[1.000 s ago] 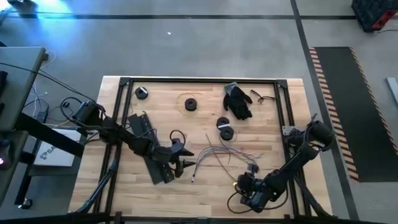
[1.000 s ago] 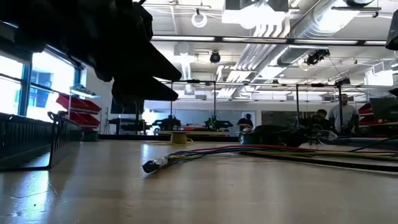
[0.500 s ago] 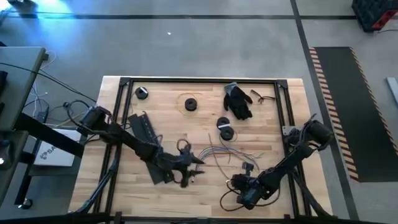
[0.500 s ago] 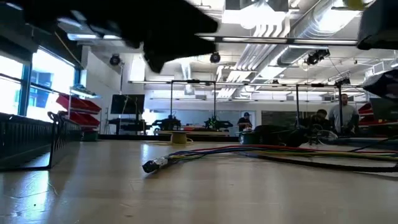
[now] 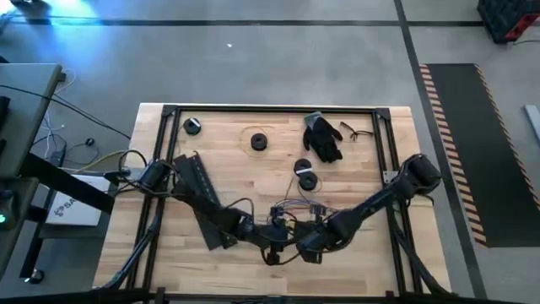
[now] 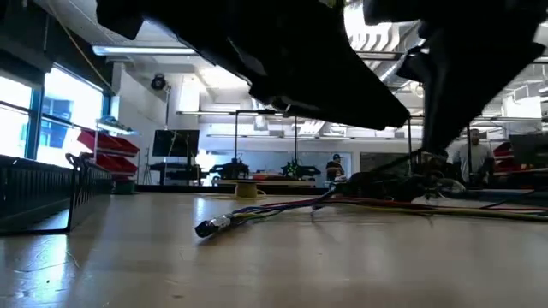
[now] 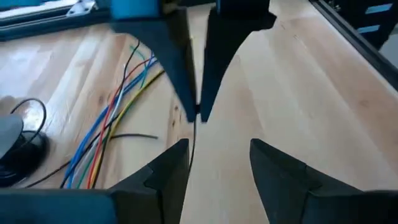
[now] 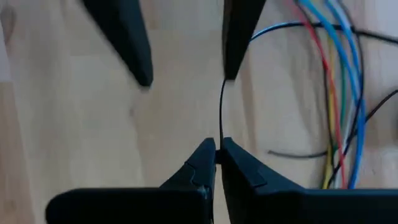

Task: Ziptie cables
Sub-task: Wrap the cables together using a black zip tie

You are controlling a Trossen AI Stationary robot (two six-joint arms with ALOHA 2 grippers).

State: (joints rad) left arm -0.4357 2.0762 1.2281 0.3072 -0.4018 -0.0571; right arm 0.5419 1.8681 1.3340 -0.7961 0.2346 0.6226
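Note:
The cables [image 5: 291, 209], thin blue, red, yellow and dark wires, lie loose on the wooden table; they also show in both wrist views [image 7: 106, 124] [image 8: 336, 93]. My two grippers meet just near of them, at the table's middle. My right gripper [image 8: 216, 150] is shut on a thin black ziptie [image 8: 221, 112]. My left gripper [image 7: 217, 168] stands open and faces it, with the ziptie's free end beside one of its fingers [image 8: 233, 43]. My right gripper pinches one end of the ziptie [image 8: 218, 138] between its two fingertips. The strip runs straight out from the tips toward my left gripper. My left gripper: the ziptie's far end [image 8: 222, 84] reaches the tip of one finger; I cannot tell whether they touch.
A long black slotted duct strip [image 5: 198, 198] lies left of the grippers under my left arm. Three black spools [image 5: 192, 126] [image 5: 258, 140] [image 5: 305, 176], a black glove [image 5: 323, 137] and glasses [image 5: 354, 131] sit toward the far edge. A black frame [image 5: 270, 108] borders the table.
My left gripper has gone toward the table's right edge and my right gripper toward its left edge. They now face each other tip to tip just near of the cables.

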